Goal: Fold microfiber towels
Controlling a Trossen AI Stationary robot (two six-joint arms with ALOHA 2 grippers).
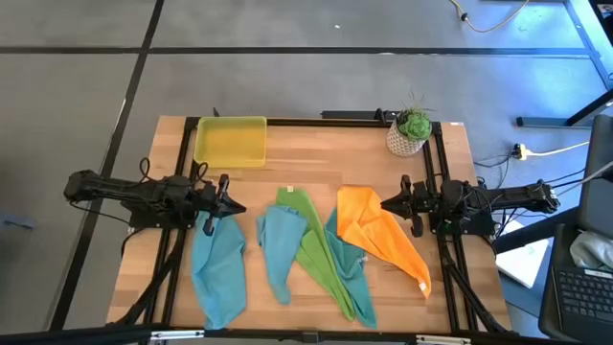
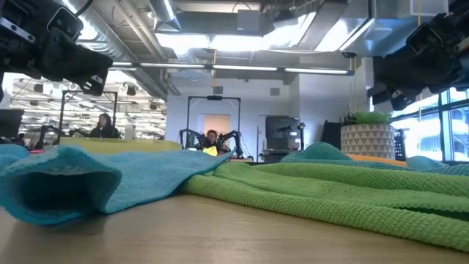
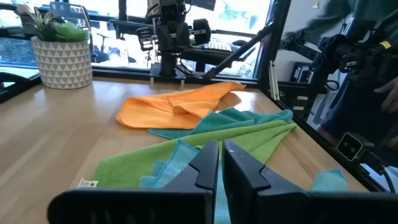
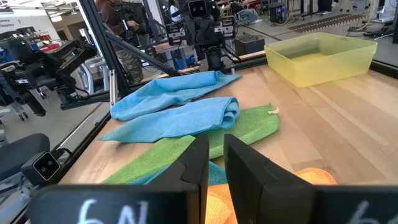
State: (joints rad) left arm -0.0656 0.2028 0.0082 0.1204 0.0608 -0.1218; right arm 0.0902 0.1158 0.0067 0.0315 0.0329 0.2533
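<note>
1. Five towels lie unfolded across the table's near half: blue towel on the L side, second blue just beside it, green running diagonally through the middle, teal under/beside the green, orange on the R.
2. Overlaps: second blue touches the green's upper end; green lies over teal; orange's edge overlaps teal. Only the L blue sits apart from the pile.
3. L gripper hovers at the L blue's top corner, fingers pressed together, nothing in them as far as we see.
4. R gripper sits at the orange's upper edge, jaws nearly together w/ a thin gap, holding nothing we can make out.
5. Tray and potted plant stand at the far edge, clear of the cloths.
6. Handling, our guess: light, limp, grippy fabric. It'll drape and bunch, won't slide freely on wood, and will drag its neighbours where they overlap.
7. Where to grab: pinch corners/hems, one per gripper, and lift enough to clear the table. We'd start w/ the L blue since it's free, or orange since it's on top.
</note>
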